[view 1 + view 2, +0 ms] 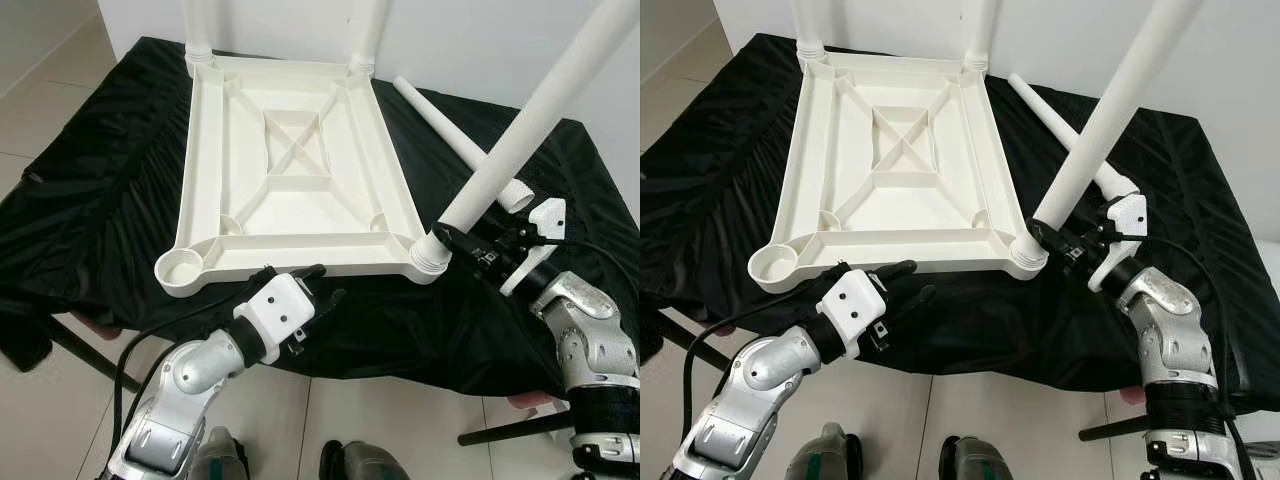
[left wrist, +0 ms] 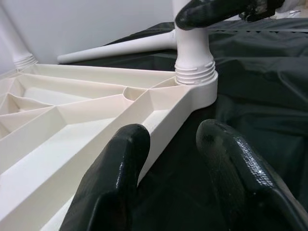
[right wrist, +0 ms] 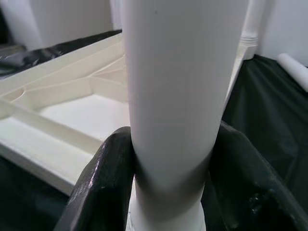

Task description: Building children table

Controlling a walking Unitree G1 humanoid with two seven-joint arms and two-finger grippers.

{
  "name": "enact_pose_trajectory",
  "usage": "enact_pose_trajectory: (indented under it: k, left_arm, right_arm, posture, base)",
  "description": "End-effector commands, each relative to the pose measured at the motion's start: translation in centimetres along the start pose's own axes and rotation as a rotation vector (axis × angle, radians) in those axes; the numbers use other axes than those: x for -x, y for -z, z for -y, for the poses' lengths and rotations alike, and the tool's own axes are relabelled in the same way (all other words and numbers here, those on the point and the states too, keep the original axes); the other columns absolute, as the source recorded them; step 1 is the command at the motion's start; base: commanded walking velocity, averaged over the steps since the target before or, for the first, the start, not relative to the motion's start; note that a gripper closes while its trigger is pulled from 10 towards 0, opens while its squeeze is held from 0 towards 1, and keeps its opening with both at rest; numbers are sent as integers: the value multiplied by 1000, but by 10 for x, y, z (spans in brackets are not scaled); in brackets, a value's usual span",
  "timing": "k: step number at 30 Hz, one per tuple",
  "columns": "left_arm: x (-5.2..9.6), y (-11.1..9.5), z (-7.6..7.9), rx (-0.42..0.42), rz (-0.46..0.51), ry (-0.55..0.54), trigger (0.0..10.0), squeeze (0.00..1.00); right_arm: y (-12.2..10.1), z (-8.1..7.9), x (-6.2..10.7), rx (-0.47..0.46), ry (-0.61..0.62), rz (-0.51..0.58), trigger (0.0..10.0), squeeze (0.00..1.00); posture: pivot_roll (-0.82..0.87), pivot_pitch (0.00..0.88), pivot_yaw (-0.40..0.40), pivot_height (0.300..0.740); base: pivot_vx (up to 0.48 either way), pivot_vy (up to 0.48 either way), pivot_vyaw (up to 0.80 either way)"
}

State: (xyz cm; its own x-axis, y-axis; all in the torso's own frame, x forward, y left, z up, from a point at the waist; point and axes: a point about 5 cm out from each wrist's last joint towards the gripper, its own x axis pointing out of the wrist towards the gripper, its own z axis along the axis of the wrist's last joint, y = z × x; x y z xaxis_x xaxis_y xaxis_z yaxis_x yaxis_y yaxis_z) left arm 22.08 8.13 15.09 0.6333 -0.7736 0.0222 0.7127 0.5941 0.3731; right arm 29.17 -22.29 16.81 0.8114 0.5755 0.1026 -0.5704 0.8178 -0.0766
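The table top (image 1: 290, 170) lies upside down on the black-draped surface (image 1: 90, 190). The right end effector (image 1: 462, 243) grips the third leg (image 1: 530, 120) at its corner socket; the left end effector (image 1: 305, 283), fingers apart, waits at the near edge. Two far legs stand fitted; the last leg (image 1: 455, 135) lies loose, one socket (image 1: 183, 268) empty.

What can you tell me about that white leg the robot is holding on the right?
The table leg is a long, smooth white tube, plastic by the look of it. It stands upright in the near right corner socket of the upturned tabletop, its threaded collar at the socket's rim. The right gripper is shut around it just above that collar.
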Motion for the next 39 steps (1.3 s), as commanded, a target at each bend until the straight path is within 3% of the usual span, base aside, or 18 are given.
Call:
enact_pose_trajectory:
  k: [1,11,14,20,23,39]
  left_arm:
    - [0,2,2,15,-5,-26,10000,0]
    - [-2,1,3,18,-3,-28,10000,0]
    - [-2,1,2,17,-2,-31,10000,0]
    - [-2,1,2,15,-2,-32,10000,0]
    - [-2,1,1,15,-3,-33,10000,0]
    - [-1,1,3,14,-8,-31,10000,0]
  right_arm:
    - [-5,-4,-3,-26,45,55,10000,0]
    - [-4,-31,-12,-82,222,125,10000,0]
    - [-2,-37,-15,-88,334,126,10000,0]
    - [2,-41,-17,-90,466,106,10000,0]
    - [8,-41,-16,-76,633,59,10000,0]
    - [24,-36,-7,-32,1069,-54,10000,0]
  posture:
    - [37,92,-83,740]
    - [35,88,-87,740]
    - [36,87,-87,740]
    - [39,86,-88,740]
    - [41,87,-86,740]
    - [57,78,-94,740]
  base:
    - [0,0,0]
    - [0,0,0]
    - [0,0,0]
    - [0,0,0]
    - [0,0,0]
    - [0,0,0]
